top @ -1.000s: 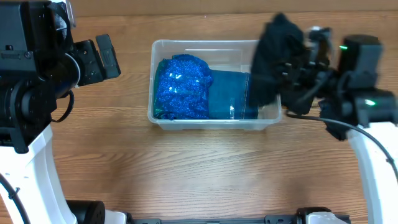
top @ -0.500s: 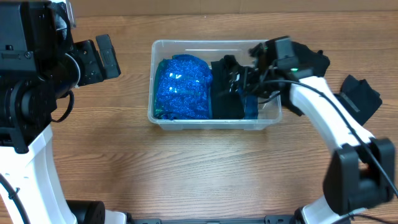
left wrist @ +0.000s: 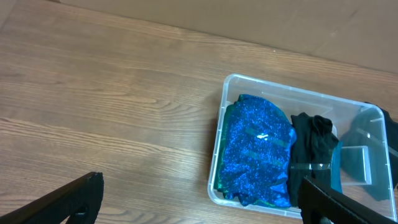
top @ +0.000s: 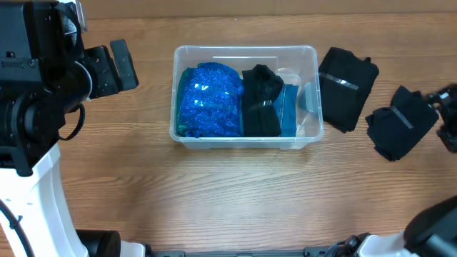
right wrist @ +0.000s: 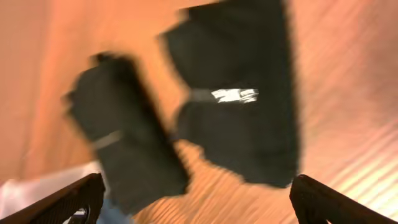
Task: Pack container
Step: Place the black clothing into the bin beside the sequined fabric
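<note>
The container [top: 245, 48] looks stiff, light, slick — take its rim; left gripper [left wrist: 202, 180], right gripper [right wrist: 196, 180] — jaws wide, empty.

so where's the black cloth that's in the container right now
In the overhead view the black cloth lies inside the container, near its middle, directly right of the blue glittery bundle.
</note>
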{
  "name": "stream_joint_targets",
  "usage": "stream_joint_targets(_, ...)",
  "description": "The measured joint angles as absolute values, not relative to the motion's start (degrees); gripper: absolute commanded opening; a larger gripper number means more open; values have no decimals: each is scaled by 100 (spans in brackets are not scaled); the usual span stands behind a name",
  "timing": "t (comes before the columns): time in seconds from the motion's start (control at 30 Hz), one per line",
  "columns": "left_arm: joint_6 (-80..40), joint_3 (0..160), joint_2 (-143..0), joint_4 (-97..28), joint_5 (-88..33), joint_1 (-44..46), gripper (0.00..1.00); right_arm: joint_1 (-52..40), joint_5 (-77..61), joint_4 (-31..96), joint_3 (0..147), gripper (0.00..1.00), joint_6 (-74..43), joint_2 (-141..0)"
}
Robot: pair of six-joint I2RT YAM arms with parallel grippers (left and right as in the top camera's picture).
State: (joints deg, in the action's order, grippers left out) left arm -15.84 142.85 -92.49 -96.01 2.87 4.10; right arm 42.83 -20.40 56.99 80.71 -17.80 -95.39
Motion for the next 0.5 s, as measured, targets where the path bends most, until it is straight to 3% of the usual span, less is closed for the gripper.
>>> stream_joint_targets(0.37,-1584,14285,-9249,-9601,287,410,100,4619,-1715,4845,8042,100,-1612,-11336)
stream_joint_targets(0.5,-1584,14285,-9249,-9601,287,410,100,4545,-1846,4431,8053,85,-1553,-11767)
